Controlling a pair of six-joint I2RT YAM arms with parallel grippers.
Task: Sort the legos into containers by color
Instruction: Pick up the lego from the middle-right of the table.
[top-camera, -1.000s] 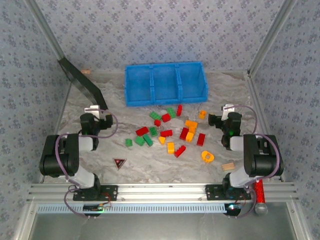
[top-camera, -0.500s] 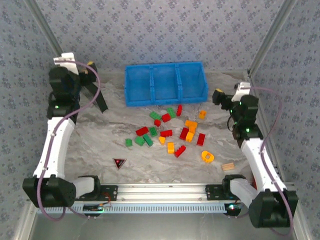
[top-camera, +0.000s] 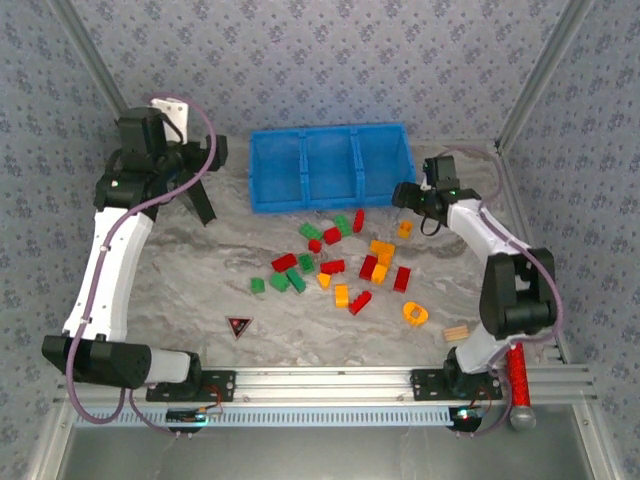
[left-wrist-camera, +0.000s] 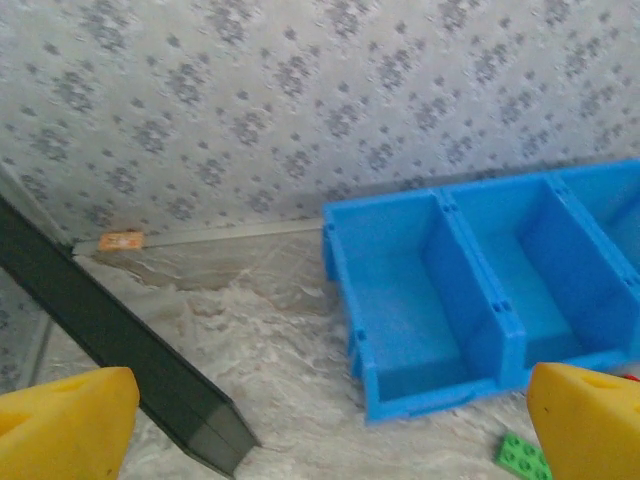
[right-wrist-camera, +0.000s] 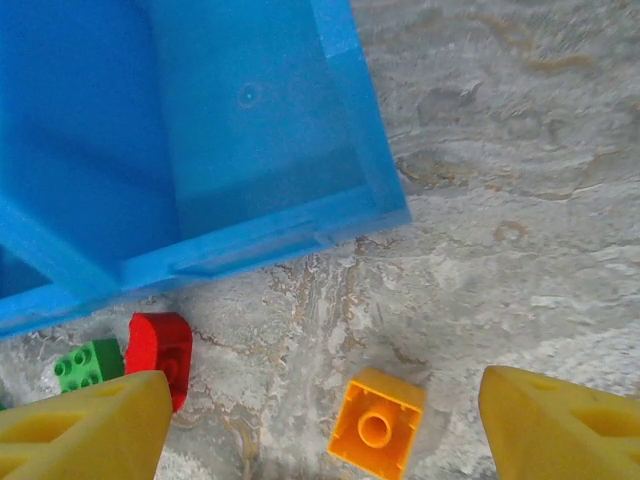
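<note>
The legos (top-camera: 332, 266) lie scattered on the marbled table (top-camera: 200, 290), red, green and orange-yellow mixed together. They are just in front of the three containers (top-camera: 304, 170) of the blue bin (top-camera: 330, 203) by the far wall. My right gripper (top-camera: 405, 196) hovers at the bin's right front corner, fingers spread wide and pinching nothing. In its wrist view an orange brick (right-wrist-camera: 376, 425) lies on the table between them, with a red brick (right-wrist-camera: 160, 348) and a green brick (right-wrist-camera: 88, 363) to its left. My left gripper (top-camera: 212, 152) hangs at the far left beside the black panel (top-camera: 192, 195), fingers equally spread, holding nothing.
</note>
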